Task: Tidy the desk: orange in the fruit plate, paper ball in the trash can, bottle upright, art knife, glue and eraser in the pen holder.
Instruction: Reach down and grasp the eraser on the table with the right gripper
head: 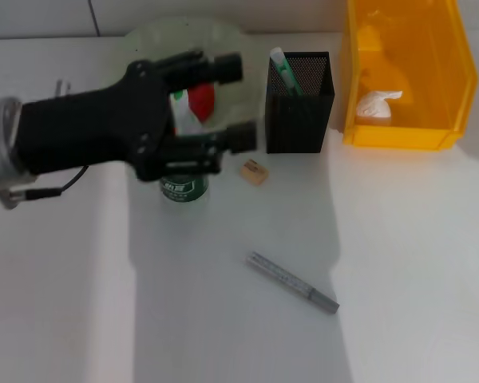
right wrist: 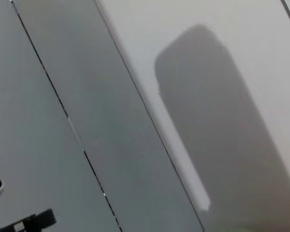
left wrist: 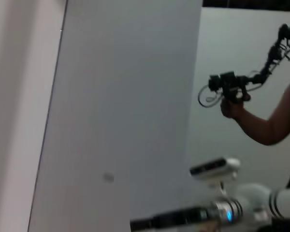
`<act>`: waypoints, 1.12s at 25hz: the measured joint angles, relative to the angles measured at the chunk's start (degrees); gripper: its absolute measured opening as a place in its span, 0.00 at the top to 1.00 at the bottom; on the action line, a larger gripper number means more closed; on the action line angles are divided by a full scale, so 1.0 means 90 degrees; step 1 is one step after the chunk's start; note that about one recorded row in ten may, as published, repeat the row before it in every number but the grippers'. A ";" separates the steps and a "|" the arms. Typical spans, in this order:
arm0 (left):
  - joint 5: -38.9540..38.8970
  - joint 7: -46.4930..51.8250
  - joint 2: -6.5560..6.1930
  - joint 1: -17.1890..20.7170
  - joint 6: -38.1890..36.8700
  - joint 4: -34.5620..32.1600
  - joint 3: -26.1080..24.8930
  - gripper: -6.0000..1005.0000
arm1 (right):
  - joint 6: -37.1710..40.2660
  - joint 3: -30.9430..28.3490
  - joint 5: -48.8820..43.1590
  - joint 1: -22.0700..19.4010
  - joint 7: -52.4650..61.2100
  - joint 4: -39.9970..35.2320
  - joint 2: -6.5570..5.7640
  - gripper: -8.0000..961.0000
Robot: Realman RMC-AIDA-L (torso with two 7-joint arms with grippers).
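The left gripper (head: 235, 102) comes in from the left edge of the head view, black and bulky, hanging over the desk (head: 399, 263) with its two fingers spread wide apart, nothing between them. One fingertip sits over the fruit plate (head: 152, 40), the other just left of the pen holder (head: 299, 102). The bottle (head: 184, 188) stands upright right under the gripper body, its green label end peeking out on the near side. The orange (head: 202, 101) is in the plate, seen through the gap between the fingers.

The eraser (head: 255, 171) lies on the desk just near of the pen holder, between it and the bottle, touching neither. The pen holder has a green-and-white stick poking out of it, probably the glue (head: 284, 70). The knife (head: 292, 282), a thin grey bar, lies by itself toward the near side, well apart from everything. The trash can (head: 407, 72) is far right, with the paper ball (head: 377, 105) inside it.

The right gripper isn't in the head view; both wrist views mostly show walls and panels.
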State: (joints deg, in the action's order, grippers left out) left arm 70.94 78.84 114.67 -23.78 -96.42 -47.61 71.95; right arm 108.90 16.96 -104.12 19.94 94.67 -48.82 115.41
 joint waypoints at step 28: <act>0.2806 -0.0087 0.0035 0.0539 -0.0532 0.0340 -0.1594 0.16 | -0.1604 0.5201 -0.5592 0.4014 0.5264 -0.1418 0.0440 0.23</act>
State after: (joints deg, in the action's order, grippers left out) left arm 96.19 78.05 114.98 -18.92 -101.21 -44.55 57.61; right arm 94.46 63.76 -154.45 56.06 142.04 -61.59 119.38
